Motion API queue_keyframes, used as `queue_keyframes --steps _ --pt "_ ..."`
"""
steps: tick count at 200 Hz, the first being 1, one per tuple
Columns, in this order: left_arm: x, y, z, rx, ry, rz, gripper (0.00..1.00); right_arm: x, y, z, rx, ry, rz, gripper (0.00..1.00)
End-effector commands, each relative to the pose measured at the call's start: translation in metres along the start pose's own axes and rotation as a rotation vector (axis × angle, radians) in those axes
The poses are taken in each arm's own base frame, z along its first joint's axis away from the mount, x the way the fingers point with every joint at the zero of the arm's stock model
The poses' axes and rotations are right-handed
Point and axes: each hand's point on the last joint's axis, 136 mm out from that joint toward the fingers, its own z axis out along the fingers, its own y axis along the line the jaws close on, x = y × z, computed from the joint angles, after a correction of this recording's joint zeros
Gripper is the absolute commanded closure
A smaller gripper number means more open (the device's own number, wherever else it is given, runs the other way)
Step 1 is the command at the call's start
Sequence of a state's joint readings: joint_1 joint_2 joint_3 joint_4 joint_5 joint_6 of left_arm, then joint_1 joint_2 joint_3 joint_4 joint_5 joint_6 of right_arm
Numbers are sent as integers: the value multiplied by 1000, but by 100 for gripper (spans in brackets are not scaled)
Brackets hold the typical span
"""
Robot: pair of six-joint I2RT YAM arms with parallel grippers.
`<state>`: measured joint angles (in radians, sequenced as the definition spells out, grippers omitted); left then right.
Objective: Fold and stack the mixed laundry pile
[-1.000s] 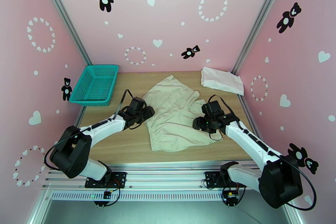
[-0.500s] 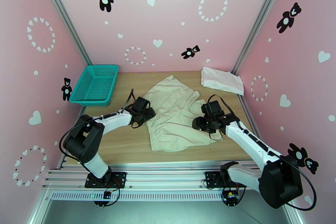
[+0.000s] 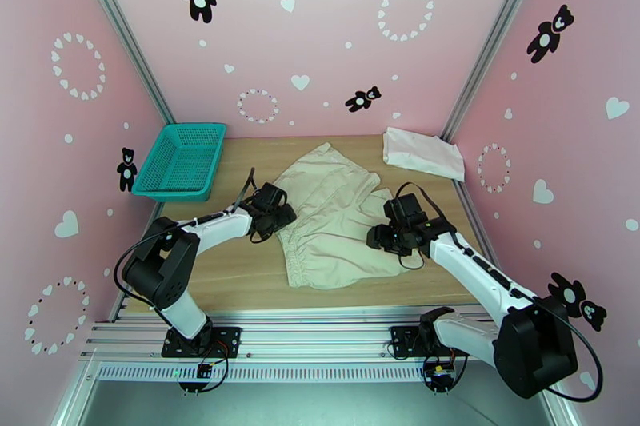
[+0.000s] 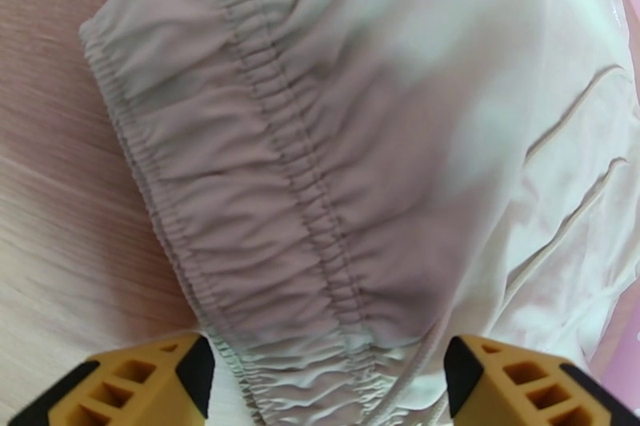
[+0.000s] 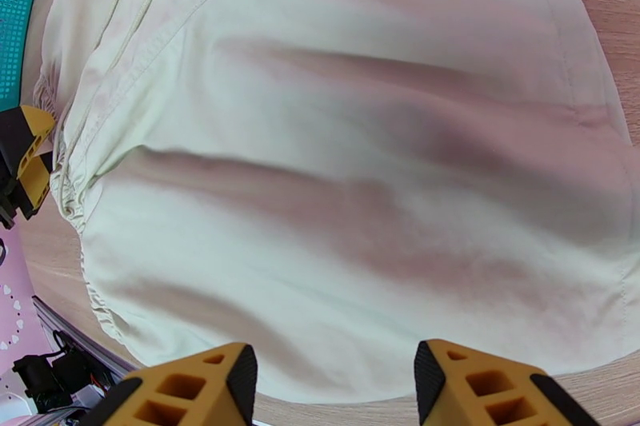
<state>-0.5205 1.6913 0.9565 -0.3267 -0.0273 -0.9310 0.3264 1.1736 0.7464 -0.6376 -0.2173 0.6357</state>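
We see the cream garment (image 3: 336, 220) spread flat in the middle of the desk (image 3: 232, 268), its gathered waistband (image 4: 296, 180) at the near left. Our left fingers (image 3: 283, 220) hover released at the waistband's edge, gripping nothing. Our right fingers (image 3: 376, 237) stand apart and empty over the garment's right side. The white T-shirt (image 3: 422, 153) lies folded at the far right corner, and the teal basket (image 3: 180, 160) sits at the far left.

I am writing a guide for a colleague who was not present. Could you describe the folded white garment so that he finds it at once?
Start from the light wooden table between the pink walls. At its far right corner lies the folded white cloth garment. Unlike the cream-beige garment spread loosely in the middle, it is a neat flat rectangle, lying alone.
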Motion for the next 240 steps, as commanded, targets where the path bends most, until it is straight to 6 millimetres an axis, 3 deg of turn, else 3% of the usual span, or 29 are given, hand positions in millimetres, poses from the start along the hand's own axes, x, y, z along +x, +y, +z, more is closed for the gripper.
queue_keyframes --steps 1,57,113,201,240 --pt "-1 -9 -1 24 -11 1 21 2 1 3 -5 8 -10 43" --pt "-5 -22 8 44 -3 2 21 5 -2 0 4 4 -10 43" --pt "-22 -54 -14 221 -106 -4 26 5 -3 1 7 2 -9 43" --pt "-28 -86 -19 432 -165 16 31 5 -3 3 6 7 -11 43" --pt "-25 -105 -29 561 -182 51 41 3 -1 1 -1 0 -12 43"
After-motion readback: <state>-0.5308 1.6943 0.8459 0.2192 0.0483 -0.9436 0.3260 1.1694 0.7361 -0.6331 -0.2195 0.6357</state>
